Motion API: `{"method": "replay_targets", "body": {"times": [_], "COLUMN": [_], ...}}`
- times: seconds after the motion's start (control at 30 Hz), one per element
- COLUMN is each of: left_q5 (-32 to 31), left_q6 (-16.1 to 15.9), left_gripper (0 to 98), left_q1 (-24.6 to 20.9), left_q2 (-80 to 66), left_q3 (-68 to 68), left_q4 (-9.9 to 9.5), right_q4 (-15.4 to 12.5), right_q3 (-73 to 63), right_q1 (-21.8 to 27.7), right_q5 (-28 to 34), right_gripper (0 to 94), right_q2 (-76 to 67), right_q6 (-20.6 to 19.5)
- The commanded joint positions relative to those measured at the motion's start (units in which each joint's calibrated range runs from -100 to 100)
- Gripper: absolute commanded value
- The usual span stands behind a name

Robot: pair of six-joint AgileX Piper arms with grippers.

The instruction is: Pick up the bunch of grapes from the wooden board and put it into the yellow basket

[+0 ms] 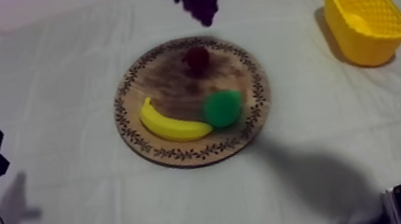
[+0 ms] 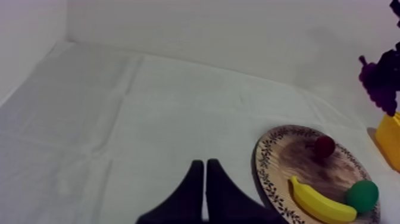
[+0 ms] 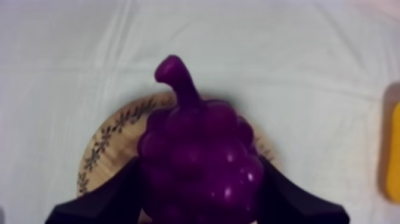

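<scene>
Well, the right jaws are clamped round the purple bunch of grapes, one black finger pressed on each flank and the stem poking up between them. The fruit is in the air, clear of the round wooden board with a patterned rim, hanging high out past the board's 12 o'clock edge in the top view. From the right wrist view the board's rim peeks out from behind the bunch.

On the board, the small red fruit sits at 12 o'clock, the long yellow banana lies across at 7 o'clock, and the round green fruit rests at 4 o'clock, touching the banana's tip.

The yellow basket stands off at 2 o'clock from the board, well apart from it on the counter with its grey-white cloth. I cannot tell what lies inside it.

Over at 8 o'clock, the left jaws are low at the counter's edge, pressed together into a narrow wedge with nothing between them, pointing across bare cloth beside the board.
</scene>
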Motion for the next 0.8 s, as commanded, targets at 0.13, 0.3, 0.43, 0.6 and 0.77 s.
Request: {"method": "replay_targets", "body": {"times": [0.13,0.3,0.43,0.6,0.77], "left_q5": [0.01,0.01,0.01,0.01,0.01], "left_q6": [0.01,0.01,0.01,0.01,0.01], "left_gripper": [0.1,0.1,0.1,0.1,0.1], "left_q1": [0.0,0.0,0.0,0.0,0.0], "left_q2": [0.0,0.0,0.0,0.0,0.0], "left_q3": [-0.03,-0.03,-0.03,-0.03,-0.03], "left_q4": [0.02,0.02,0.02,0.02,0.02], "right_q4": [1.52,3.14,3.94,4.55,5.5], "right_q3": [6.14,10.94,14.31,18.62,22.55], "right_q1": [3.95,7.3,10.24,14.0,18.18], "right_q5": [-3.37,-7.43,-11.28,-16.61,-22.16], "right_gripper": [29.3,29.6,30.0,30.1,30.2], "right_q2": [-7.72,-12.51,-15.56,-18.2,-20.19], "right_q6": [2.45,3.83,5.13,6.83,7.87]}}
